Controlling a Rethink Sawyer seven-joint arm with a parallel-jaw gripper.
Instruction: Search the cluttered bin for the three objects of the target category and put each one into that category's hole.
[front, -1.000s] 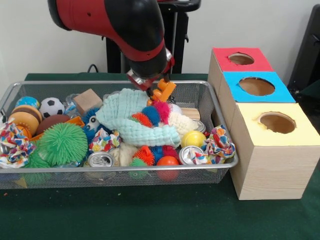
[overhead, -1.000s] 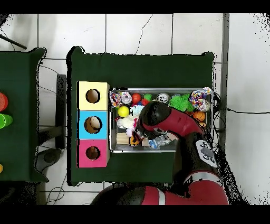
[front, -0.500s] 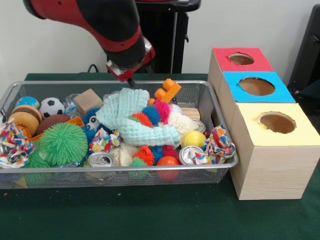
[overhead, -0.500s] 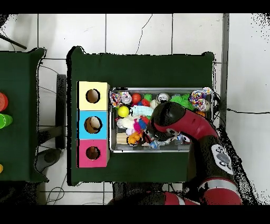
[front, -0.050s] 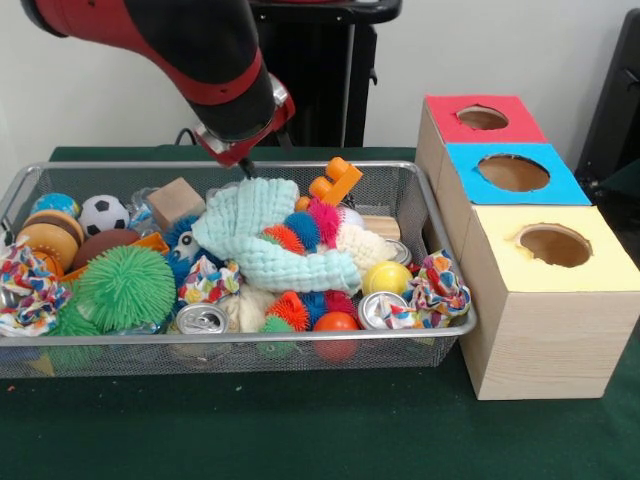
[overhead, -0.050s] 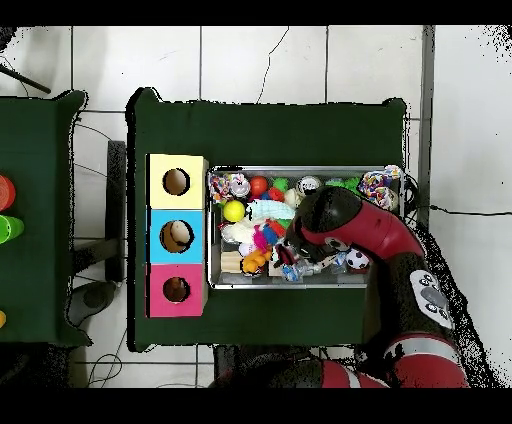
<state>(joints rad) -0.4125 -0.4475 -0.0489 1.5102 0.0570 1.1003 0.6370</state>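
Note:
The wire bin (front, -0.050s: 120, 339) holds a jumble of toys, cloths and cans. My gripper (front, -0.050s: 245, 166) hangs over the bin's back rim, just above the top of a mint cloth (front, -0.050s: 262, 232) and beside a wooden block (front, -0.050s: 175, 200). It carries nothing that I can see. An orange plastic toy (front, -0.050s: 335, 180) leans against the back wall to its right. The row of boxes shows a red hole (front, -0.050s: 482, 117), a blue hole (front, -0.050s: 513, 172) and a yellow hole (front, -0.050s: 554, 244). In the overhead view the arm (overhead, -0.050s: 350, 225) covers the bin's right half and hides part of the gripper.
A green spiky ball (front, -0.050s: 125, 287), a soccer ball (front, -0.050s: 103, 213), a yellow ball (front, -0.050s: 385, 277), two cans (front, -0.050s: 202, 319) and patterned cloths (front, -0.050s: 438, 285) crowd the bin. In the overhead view the boxes (overhead, -0.050s: 176, 236) stand against the bin's (overhead, -0.050s: 270, 169) left side.
The gripper has left the orange toy and swung along the back of the bin toward the wooden block. The orange toy stays leaning at the back wall.

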